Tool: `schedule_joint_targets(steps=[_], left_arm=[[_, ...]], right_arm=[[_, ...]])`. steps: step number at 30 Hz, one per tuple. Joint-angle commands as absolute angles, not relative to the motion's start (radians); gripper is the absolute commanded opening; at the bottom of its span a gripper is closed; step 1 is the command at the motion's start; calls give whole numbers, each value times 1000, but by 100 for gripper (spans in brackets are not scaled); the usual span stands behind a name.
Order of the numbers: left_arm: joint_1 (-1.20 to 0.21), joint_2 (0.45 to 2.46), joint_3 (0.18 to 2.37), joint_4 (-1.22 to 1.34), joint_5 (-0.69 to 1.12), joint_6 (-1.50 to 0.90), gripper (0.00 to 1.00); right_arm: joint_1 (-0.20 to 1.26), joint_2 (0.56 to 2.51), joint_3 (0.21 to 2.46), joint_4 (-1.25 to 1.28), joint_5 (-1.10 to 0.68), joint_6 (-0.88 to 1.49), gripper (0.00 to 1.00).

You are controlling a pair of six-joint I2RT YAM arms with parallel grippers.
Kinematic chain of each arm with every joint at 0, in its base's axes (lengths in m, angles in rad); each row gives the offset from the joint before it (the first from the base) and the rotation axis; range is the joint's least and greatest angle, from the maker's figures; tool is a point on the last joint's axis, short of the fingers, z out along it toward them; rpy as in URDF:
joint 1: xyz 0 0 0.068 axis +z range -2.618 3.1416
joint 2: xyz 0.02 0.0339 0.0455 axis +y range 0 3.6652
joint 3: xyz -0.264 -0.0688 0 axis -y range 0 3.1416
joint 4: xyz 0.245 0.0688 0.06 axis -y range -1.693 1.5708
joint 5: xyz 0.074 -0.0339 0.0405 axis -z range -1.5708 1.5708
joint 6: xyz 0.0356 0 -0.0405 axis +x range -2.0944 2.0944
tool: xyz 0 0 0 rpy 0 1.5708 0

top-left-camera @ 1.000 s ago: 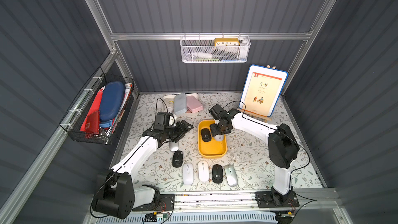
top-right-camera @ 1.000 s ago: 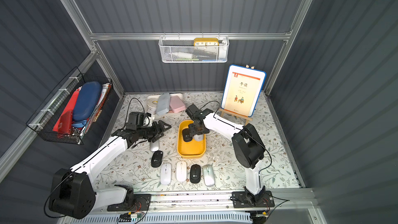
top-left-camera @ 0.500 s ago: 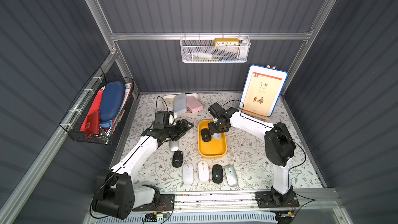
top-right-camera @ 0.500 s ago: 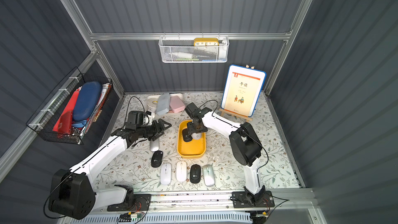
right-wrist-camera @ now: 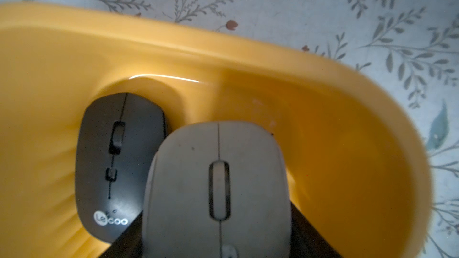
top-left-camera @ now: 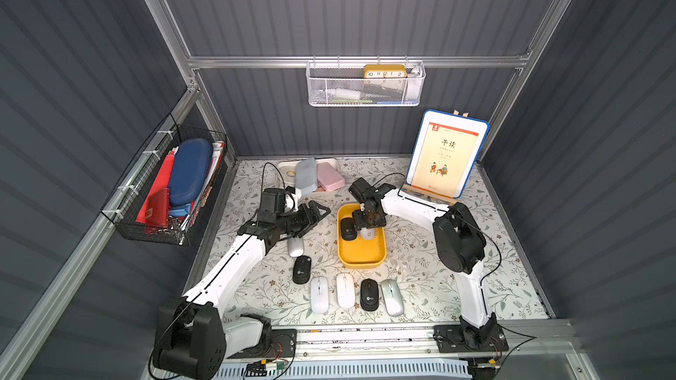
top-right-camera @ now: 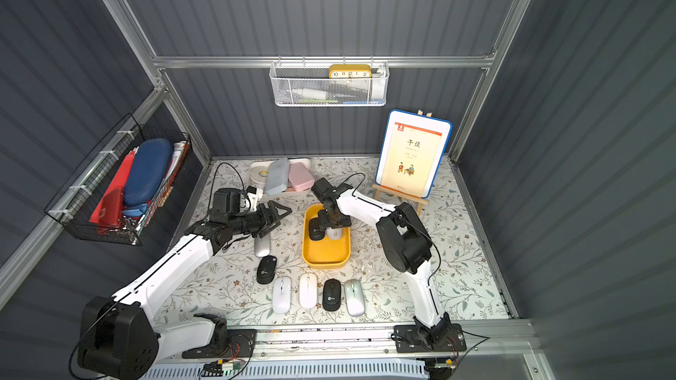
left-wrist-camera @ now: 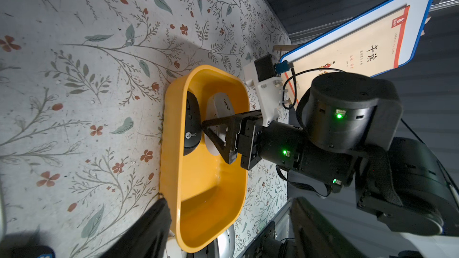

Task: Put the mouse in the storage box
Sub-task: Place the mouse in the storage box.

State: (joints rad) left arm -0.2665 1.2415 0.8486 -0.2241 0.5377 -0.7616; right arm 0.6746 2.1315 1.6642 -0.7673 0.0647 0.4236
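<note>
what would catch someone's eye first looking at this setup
The bright yellow storage box in the middle of the flowered table stands out first, with the right hand holding a white mouse inside it beside a black mouse. Next comes the row of four mice near the table's front edge, and the open left hand hovering left of the box.

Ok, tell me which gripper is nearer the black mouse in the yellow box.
Right. The right gripper is down in the storage box, shut on a white mouse right beside the black mouse. The left gripper hangs open outside the box.
</note>
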Motion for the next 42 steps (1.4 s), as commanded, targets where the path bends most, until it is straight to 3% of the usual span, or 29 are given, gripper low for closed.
schedule_joint_targets(steps=[1,10,20,25,29,36,42], left_arm=[[-261,1241,831,-215,571,-757,80],[-261,1241,836,-216,597,-748,81],[-261,1221,853,-235,614,-735,81],[-276,1182,855,-191,632,-751,81],[-386,1161,832,-180,577,-775,80],[-753,1174,783,-238,355,-897,78],[-768,938,657,-193,316,-1014,81]], right_arm=[[674,2158,1680,-812,93,443,64],[687,2137,1699,-819,98,439,72],[697,2138,1734,-862,88,439,74],[731,1959,1636,-755,139,447,74],[745,1809,1558,-754,172,479,74],[783,1502,1197,-862,166,611,74],[1049,1346,990,-982,166,798,83]])
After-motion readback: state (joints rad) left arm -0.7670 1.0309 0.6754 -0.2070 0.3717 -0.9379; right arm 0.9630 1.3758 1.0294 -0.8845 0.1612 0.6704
